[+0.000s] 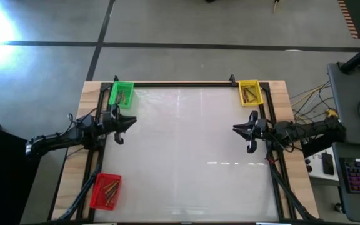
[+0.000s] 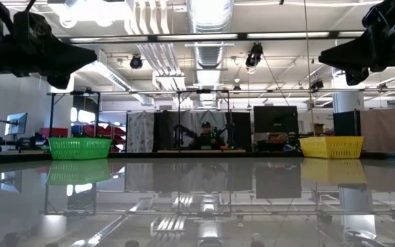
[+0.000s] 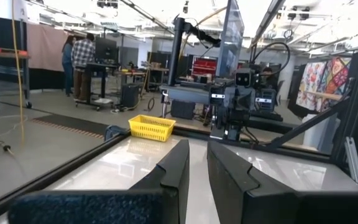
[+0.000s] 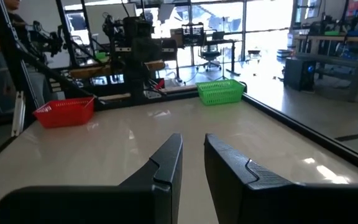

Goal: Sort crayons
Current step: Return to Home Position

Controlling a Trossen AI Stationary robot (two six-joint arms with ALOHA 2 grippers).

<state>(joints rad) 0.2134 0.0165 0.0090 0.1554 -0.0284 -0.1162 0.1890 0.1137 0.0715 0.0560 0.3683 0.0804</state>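
Left gripper (image 3: 197, 167) hangs over the left edge of the table (image 1: 186, 144), near the green bin (image 1: 121, 94). Its fingers (image 3: 174, 177) are parted by a narrow slot, with nothing between them and nothing touching them. Right gripper (image 4: 192, 160) mirrors it over the right edge, near the yellow bin (image 1: 250, 92), its jaws likewise a narrow gap apart and empty. Both hang clear of the tabletop and point at each other across it.

The crayons (image 1: 250, 94) lie as small clusters of thin sticks inside the three bins. Some are in the yellow bin, some in the green one, and some in the red bin (image 1: 107, 190) at the table's other left-hand corner. No loose stick shows on the white surface between the arms in any view, though one so thin could be lost in the glare.

Judged from that, the sorting looks finished, and the step in hand is the move to the rest pose. The next move calls for no grasp. Each arm only has to fold back along its own side, with its fingers above the bin rims so that neither the green nor the yellow bin is nudged.
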